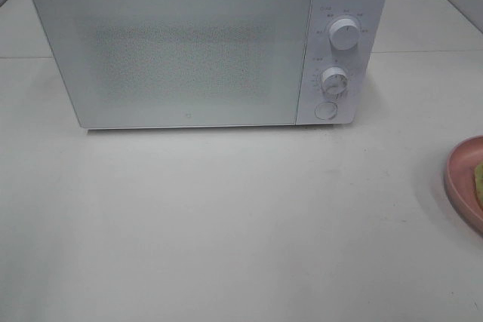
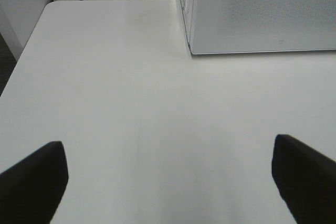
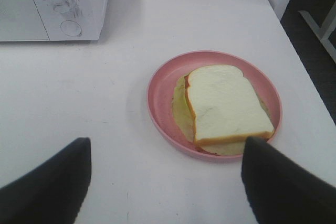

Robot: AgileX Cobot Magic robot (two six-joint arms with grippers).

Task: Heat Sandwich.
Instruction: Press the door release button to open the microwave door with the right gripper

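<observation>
Exterior high view: the microwave stands at 12 o'clock on the bench with its door closed. A pink plate is cut off by the frame edge at 3 to 4 o'clock, and only a yellow-green sliver of the sandwich shows on it. Neither arm is in sight here. Left wrist view: the left claw is spread fully wide and holds nothing. Bare bench lies beneath it, and the microwave's near corner is ahead at about 1 o'clock of its reach. Right wrist view: the right claw is also parted wide and empty. The sandwich lies flat on the plate, just ahead at about 1 o'clock of the reach, apart from both fingers. It is close to square, and its slightly longer side runs roughly along the reach. Assessment: the right arm is clearly the nearer, and the closed door falls to the left.
</observation>
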